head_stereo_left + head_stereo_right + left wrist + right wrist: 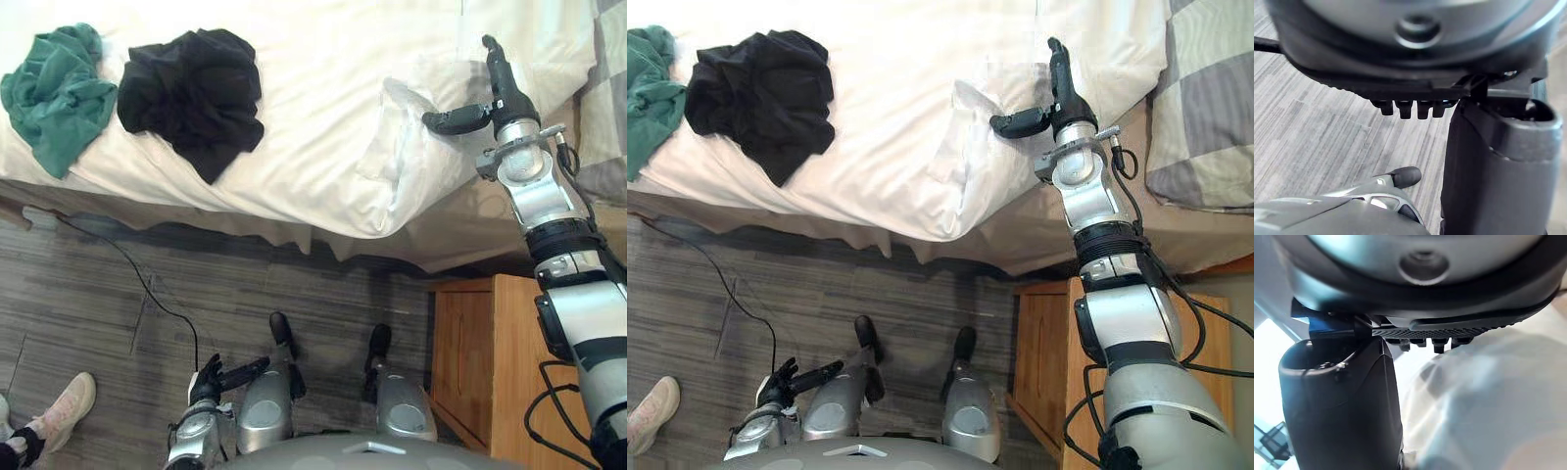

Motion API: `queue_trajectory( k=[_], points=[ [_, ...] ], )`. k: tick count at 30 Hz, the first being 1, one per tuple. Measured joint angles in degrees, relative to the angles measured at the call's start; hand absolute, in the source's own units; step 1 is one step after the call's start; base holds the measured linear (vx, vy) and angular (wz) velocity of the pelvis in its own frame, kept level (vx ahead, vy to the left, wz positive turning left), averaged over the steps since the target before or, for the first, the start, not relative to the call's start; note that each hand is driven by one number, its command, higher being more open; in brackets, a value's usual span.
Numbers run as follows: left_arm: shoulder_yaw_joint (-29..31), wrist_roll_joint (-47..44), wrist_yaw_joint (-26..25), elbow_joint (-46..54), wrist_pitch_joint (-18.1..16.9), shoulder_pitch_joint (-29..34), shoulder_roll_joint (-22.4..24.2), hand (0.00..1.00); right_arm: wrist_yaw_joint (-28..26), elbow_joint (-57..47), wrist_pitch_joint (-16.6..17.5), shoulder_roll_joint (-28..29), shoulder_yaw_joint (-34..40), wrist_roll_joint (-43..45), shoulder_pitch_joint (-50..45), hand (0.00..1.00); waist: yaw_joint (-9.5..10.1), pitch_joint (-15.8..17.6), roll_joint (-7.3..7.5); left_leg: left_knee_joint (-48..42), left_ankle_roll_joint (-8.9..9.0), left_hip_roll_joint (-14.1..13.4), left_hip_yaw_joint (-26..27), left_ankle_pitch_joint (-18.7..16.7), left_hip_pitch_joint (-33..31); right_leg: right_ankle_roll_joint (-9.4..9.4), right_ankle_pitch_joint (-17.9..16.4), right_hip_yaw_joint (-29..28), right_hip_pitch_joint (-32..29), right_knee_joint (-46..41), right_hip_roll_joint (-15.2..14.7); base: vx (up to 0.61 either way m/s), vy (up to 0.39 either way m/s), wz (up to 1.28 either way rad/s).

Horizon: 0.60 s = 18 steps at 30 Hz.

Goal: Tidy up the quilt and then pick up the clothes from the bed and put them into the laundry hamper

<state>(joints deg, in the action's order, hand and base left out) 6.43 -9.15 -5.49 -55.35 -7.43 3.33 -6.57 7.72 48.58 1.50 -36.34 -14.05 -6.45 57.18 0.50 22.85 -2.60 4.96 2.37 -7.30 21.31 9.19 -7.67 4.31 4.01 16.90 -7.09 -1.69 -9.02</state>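
Quilt: the white quilt (323, 88) covers the bed (460, 230) across the upper half of the eye views, with a rumpled fold near its edge at about 1 o'clock.
Clothes: a green garment (57, 93) lies bunched on the quilt at 10 o'clock. A black garment (191, 93) is heaped just beside it at 11 o'clock.
Right hand: the right hand (507, 98) is at 2 o'clock over the quilt by the fold, released, fingers straight and thumb spread, grasping nothing.
Left hand: the left hand (209, 382) is low at 7 o'clock above the floor (323, 323), fingers relaxed, empty.
Pillow: a grey-checked pillow (607, 108) lies at 2 o'clock.
Nightstand: a wooden nightstand (490, 362) stands at 4 o'clock.
Person: a shoe (64, 406) rests at 8 o'clock.
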Motion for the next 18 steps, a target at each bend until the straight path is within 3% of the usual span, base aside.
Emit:
queue_trajectory(
  k=[1,12,16,18],
  points=[
    [-0.04,-0.18,0.03,0.04,0.0,-0.33,-0.04,1.0,-0.37,0.83,0.0,0.0,-0.11,-0.01,0.39,0.0,0.0,0.32,-0.04,0.0,0.0,-0.03,0.06,0.05,0.0,0.01,0.04,-0.05,-0.03,0.0,0.02,-0.01,0.005,-0.07],
    [-3.37,-1.39,1.16,1.11,-0.05,-1.68,-1.01,1.0,-3.26,5.97,1.26,-3.2,-1.9,-0.14,3.75,0.0,0.77,1.32,-0.63,-0.01,-0.06,-0.28,0.26,0.76,-1.4,-0.07,0.43,-0.51,-1.79,-0.33,0.27,0.01,-0.001,-0.01],
    [-3.31,-1.0,1.38,0.81,0.07,-1.81,-0.97,1.0,-3.08,4.26,1.91,-3.16,0.8,0.04,-0.08,0.0,0.94,1.33,-0.58,-0.02,0.18,-0.27,0.36,0.59,-0.17,-0.11,0.39,-0.61,-0.65,-0.34,0.26,0.04,-0.01,-0.01],
    [-3.06,-0.09,1.72,0.66,0.24,-1.73,-0.95,1.0,-2.08,0.23,2.57,-2.83,5.27,0.44,-6.63,0.0,1.0,1.22,-0.36,-0.01,0.59,-0.23,0.33,0.29,1.31,-0.27,0.15,-0.69,0.76,-0.32,0.23,0.04,-0.009,-0.01]
  ],
)
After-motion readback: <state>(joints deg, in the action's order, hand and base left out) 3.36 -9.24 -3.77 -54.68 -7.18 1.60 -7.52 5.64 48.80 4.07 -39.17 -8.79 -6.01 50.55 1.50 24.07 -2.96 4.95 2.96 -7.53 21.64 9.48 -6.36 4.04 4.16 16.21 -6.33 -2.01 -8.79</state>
